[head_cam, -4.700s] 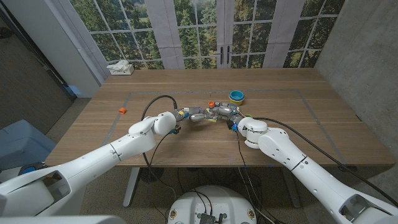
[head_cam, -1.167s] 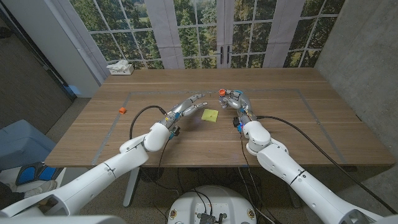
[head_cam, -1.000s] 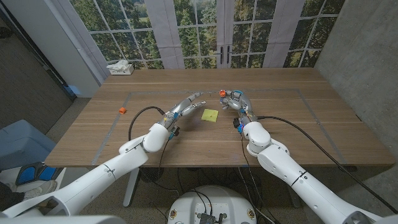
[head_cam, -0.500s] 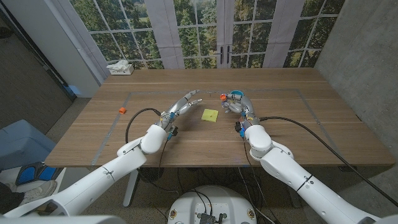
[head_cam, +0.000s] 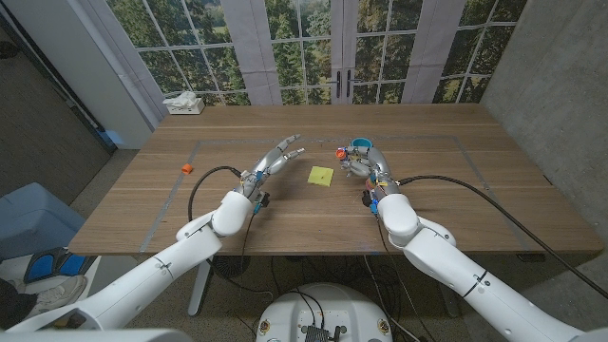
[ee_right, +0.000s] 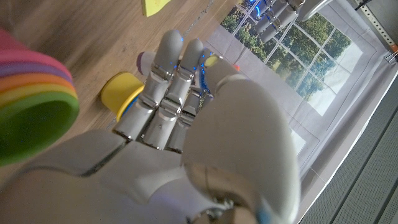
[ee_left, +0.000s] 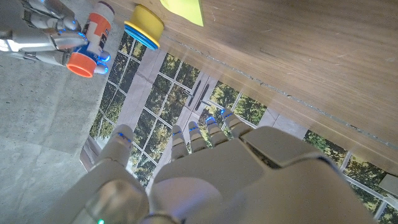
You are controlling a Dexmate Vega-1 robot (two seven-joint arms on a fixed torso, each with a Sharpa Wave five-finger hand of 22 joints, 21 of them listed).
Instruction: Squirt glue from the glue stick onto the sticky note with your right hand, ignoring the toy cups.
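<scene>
**Glue stick held beside the yellow note**

While we looked down from the head camera, the long brown wooden table [head_cam: 427,204] carried everything else. On it, the robot's white left hand [head_cam: 276,158] reached forward, to the left of the note, with fingers spread and nothing in them. Its right hand [head_cam: 365,162] stood on the note's other side, fingers wrapped around the white glue stick with an orange cap [head_cam: 343,152], the cap pointing up. Between the hands lay the square yellow sticky note [head_cam: 321,176] on the wood, apart from both. We saw a yellow toy cup with a blue rim [ee_left: 143,24] just beyond the glue stick, and a rainbow-striped stack of cups [ee_right: 31,99] near the right wrist.
</scene>
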